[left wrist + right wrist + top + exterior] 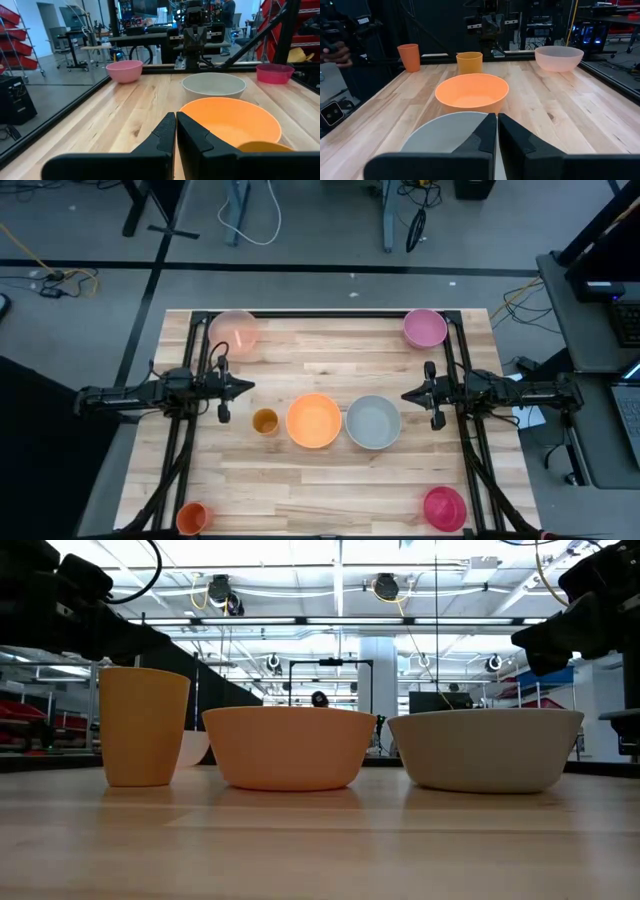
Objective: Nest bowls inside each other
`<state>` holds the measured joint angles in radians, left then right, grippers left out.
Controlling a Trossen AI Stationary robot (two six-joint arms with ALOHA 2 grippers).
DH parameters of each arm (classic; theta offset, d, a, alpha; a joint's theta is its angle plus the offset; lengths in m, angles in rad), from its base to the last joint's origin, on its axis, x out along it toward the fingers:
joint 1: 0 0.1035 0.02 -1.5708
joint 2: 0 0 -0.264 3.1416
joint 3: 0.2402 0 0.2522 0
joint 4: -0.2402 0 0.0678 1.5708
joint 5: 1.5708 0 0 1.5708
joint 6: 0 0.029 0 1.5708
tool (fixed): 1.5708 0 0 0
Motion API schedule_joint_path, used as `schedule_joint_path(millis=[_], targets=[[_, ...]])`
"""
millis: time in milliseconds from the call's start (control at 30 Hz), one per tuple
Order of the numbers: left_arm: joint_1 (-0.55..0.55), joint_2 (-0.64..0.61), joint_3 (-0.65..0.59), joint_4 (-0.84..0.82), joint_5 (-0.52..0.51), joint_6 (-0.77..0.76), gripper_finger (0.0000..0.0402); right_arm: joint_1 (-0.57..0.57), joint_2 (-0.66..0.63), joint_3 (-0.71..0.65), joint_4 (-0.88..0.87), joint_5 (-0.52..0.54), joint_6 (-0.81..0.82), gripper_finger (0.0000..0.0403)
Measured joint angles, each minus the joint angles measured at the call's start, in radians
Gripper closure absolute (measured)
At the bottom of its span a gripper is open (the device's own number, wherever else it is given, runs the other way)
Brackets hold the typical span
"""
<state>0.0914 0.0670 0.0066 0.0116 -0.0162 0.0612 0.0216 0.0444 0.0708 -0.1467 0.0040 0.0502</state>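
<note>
Bowls all still separate, none nested. Orange bowl [314, 421] and grey bowl [373, 423] touching or nearly so, mid-table, side by side between the two arms. Pale translucent pink bowl [233, 332] off at the far left corner, mid pink bowl [425, 328] at the far right corner, magenta bowl [444, 508] down at the near right corner. Amber cup [265, 421] parked just beside the orange bowl, on the left arm's side; orange cup [192, 516] out at the near left corner.

Left gripper [244, 388] held above the table near the amber cup, fingers [162, 136] pressed together, gripping nothing. Right gripper [408, 394] poised near the grey bowl's rim, fingers [482, 134] likewise closed and empty.

Judged to be the very start: no bowl gripped yet. Best done by opening the fingers wide first, then pinching one rim wall, lifting clear, centring over the neighbour before lowering. Worth starting with the two middle bowls, being closest. Care needed around the amber cup, easily knocked by the left arm.
</note>
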Motion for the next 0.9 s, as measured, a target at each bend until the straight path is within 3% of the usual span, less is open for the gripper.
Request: schedule_joint_path(millis=[333, 500, 733, 900], targets=[[0.0, 0.0, 0.0, 0.004, -0.002, -0.003, 0.0402, 0.0, 0.0, 0.0, 0.0, 0.0, -0.095, 0.0403], [0.0, 0.0, 0.0, 0.152, -0.003, -0.003, 0.0402, 0.0, 0.0, 0.0, 0.001, 0.005, -0.205, 0.0403], [0.0, 0.008, 0.0, 0.154, -0.042, -0.003, 0.0402, -0.001, 0.0, 0.0, 0.086, 0.18, -0.257, 0.0403], [0.0, 0.032, 0.0, 0.132, -0.045, -0.03, 0.0402, -0.001, 0.0, 0.0, 0.152, 0.184, -0.248, 0.0403]])
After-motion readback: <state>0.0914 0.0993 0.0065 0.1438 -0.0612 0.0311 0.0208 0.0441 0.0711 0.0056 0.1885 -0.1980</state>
